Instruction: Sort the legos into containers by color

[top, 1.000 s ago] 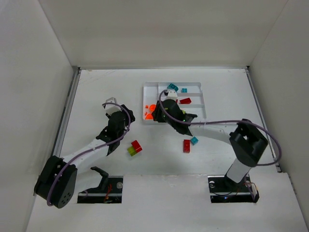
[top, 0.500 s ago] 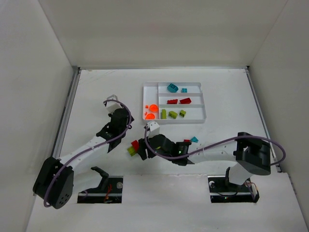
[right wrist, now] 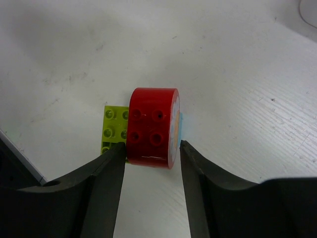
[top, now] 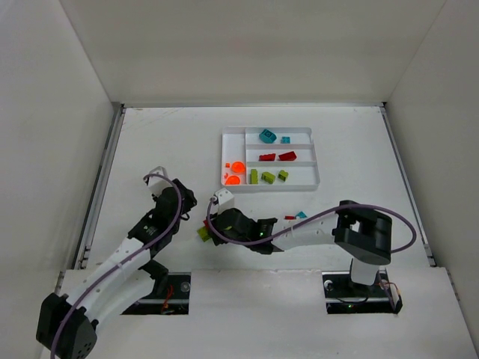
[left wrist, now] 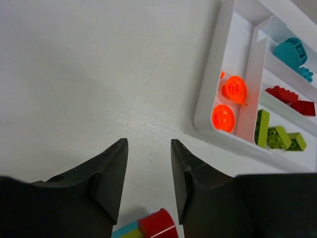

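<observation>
Red round lego (right wrist: 152, 128), barely seen overhead, near the tray (left wrist: 210, 84): right gripper (right wrist: 151, 148) straddles it, grip unclear. Left gripper (left wrist: 148, 145) parted, empty.

We see white tray (top: 269, 128) with teal legos (top: 267, 136) in far slot, red legos (top: 287, 156) middle, lime legos (top: 268, 177) near, orange rounds (top: 235, 167) in side section; outside it a red rounded piece (right wrist: 152, 128) sits against a lime brick (right wrist: 113, 126), teal brick (top: 301, 215) apart.
</observation>
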